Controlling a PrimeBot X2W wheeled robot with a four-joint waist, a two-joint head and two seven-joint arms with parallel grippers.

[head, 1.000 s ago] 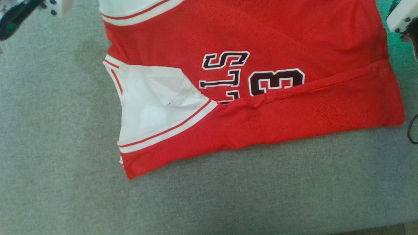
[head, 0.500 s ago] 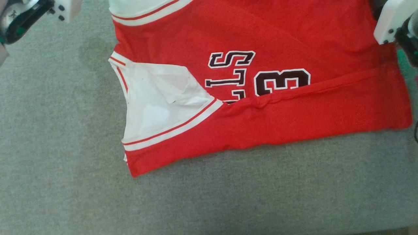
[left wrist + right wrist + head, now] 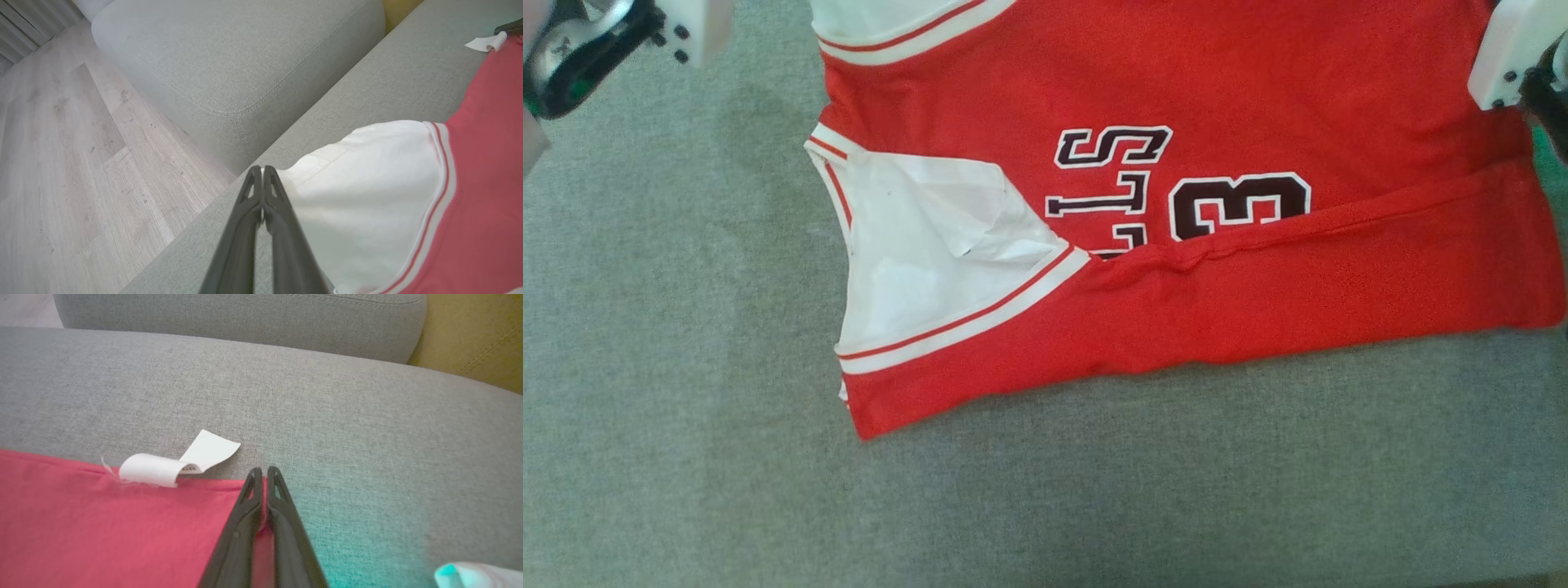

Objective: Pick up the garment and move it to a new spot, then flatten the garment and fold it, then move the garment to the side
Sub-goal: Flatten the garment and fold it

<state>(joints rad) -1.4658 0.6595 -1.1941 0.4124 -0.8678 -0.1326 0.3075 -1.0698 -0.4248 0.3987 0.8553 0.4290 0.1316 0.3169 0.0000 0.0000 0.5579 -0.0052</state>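
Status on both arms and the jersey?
Left fingers shut at sleeve edge; right fingers shut at hem, grip unclear. Jersey flat on sofa, near side folded over. Tag curled by hem.

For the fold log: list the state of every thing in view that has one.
Jersey: flat on the cushion, near edge folded over the lettering.
Left pincer: shut, tips beside the white sleeve.
Right pincer: shut, tips at the red hem.
Label: curled, at the hem.

We record a grey woven sofa cushion (image 3: 686, 425) as the carrying surface. Directly on it lies the red jersey (image 3: 1258, 90), spread out, its near edge folded over. White sleeve (image 3: 915, 269) at left. A curled white tag (image 3: 163, 469) rests at the hem.
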